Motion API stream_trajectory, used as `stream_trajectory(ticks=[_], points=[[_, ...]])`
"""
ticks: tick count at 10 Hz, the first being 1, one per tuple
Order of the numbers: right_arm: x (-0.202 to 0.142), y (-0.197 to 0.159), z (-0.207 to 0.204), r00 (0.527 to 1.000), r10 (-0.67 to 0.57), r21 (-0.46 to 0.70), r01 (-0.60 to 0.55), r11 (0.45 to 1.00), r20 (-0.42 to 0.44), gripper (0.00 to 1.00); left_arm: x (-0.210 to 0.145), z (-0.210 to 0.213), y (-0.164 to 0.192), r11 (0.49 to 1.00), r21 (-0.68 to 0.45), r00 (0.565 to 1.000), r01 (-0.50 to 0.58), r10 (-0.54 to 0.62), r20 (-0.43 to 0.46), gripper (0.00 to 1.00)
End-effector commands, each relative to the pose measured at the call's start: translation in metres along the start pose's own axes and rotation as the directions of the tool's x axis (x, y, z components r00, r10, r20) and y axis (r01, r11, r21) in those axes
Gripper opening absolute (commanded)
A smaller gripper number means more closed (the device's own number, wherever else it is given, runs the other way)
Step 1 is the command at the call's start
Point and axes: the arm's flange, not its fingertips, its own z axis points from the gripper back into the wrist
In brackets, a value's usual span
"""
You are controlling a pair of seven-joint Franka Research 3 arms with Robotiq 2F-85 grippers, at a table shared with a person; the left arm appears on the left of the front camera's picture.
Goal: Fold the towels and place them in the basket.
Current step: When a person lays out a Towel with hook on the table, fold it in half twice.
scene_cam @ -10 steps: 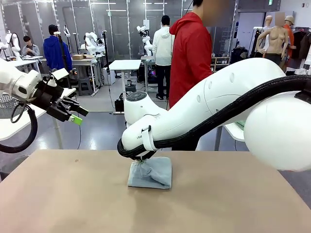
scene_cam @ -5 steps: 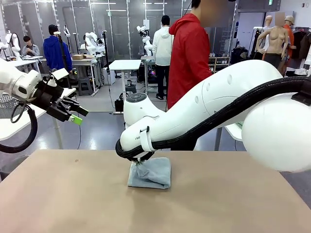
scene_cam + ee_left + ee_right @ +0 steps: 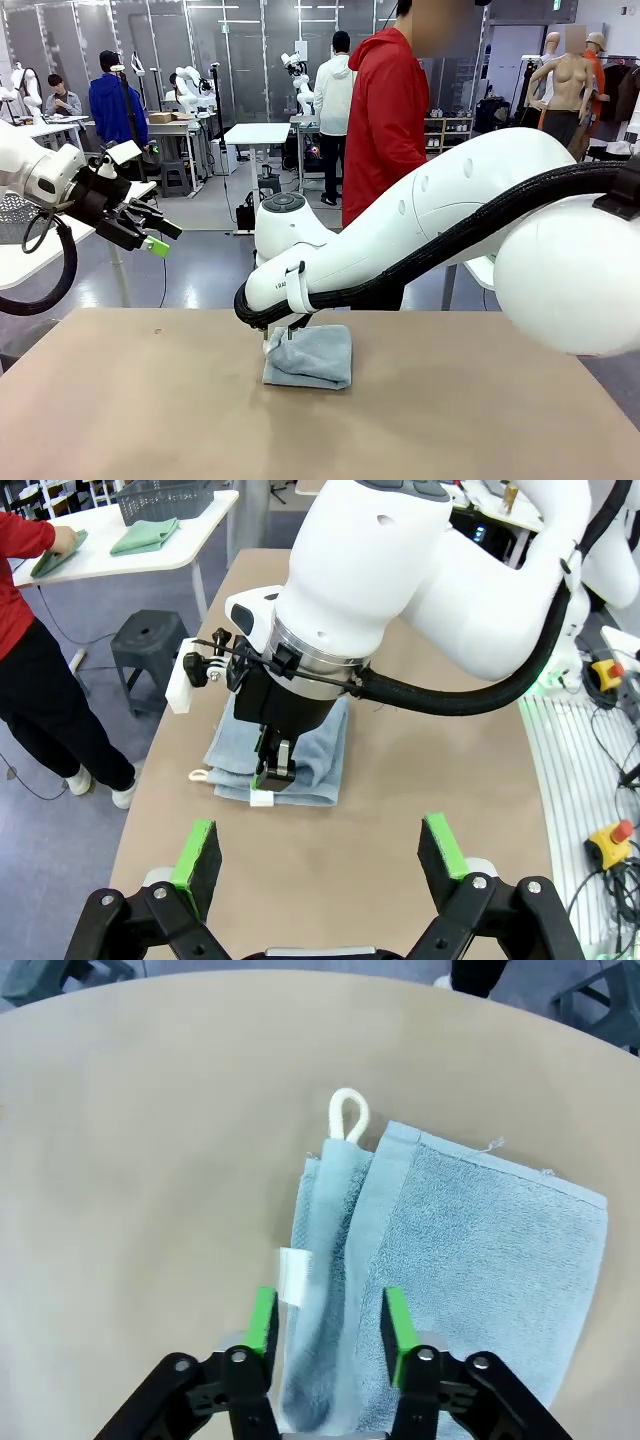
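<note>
We see a tan table (image 3: 150, 420) | a person in a red top (image 3: 385, 110) behind it | a dark stool (image 3: 150, 645) on the floor.

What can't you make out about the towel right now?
Right wrist view: towel fold between the right gripper's pads is blurred, grip unclear; bottom edge cuts its near end.
Front view: the right arm hides the towel's far left corner.
Left wrist view: tag print too small.

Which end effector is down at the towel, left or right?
The right end effector: it straddles a ridge of the folded towel on the table. The left end effector hangs open, raised off to the side, empty.
</note>
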Motion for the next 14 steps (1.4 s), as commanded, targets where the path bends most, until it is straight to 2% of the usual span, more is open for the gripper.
stream_trajectory(ticks=[1, 2, 3, 5, 8, 12, 14], points=[[-0.009, -0.013, 0.017, 1.000, 0.000, 0.009, 0.000, 1.000, -0.002, 0.69, 0.000, 0.000, 0.001, 1.000, 0.009, 1.000, 0.001, -0.001, -0.002, 1.00], [-0.013, -0.022, 0.031, 1.000, -0.011, -0.003, 0.011, 1.000, -0.011, 1.00, 0.000, 0.000, 0.001, 1.000, 0.009, 1.000, 0.001, -0.001, -0.002, 1.00], [-0.018, -0.035, 0.047, 0.999, -0.028, -0.003, 0.028, 1.000, -0.020, 0.89, 0.000, 0.000, 0.001, 1.000, 0.009, 1.000, 0.001, -0.001, -0.002, 1.00], [-0.027, -0.065, 0.071, 0.998, -0.040, 0.032, 0.042, 0.999, -0.050, 0.89, 0.000, 0.000, 0.001, 1.000, 0.009, 1.000, 0.001, -0.001, -0.002, 1.00], [-0.034, -0.119, 0.092, 0.988, -0.154, 0.088, 0.156, 0.984, -0.019, 0.89, 0.000, 0.000, 0.001, 1.000, 0.009, 1.000, 0.001, -0.001, -0.002, 1.00], [-0.039, -0.142, 0.100, 0.982, -0.185, 0.094, 0.188, 0.978, -0.044, 0.89, 0.000, 0.000, 0.001, 1.000, 0.009, 1.000, 0.001, -0.001, -0.002, 1.00], [-0.035, -0.148, 0.098, 0.988, -0.134, 0.120, 0.143, 0.982, -0.074, 0.89, 0.000, 0.000, 0.001, 1.000, 0.009, 1.000, 0.001, -0.001, -0.002, 1.00]])
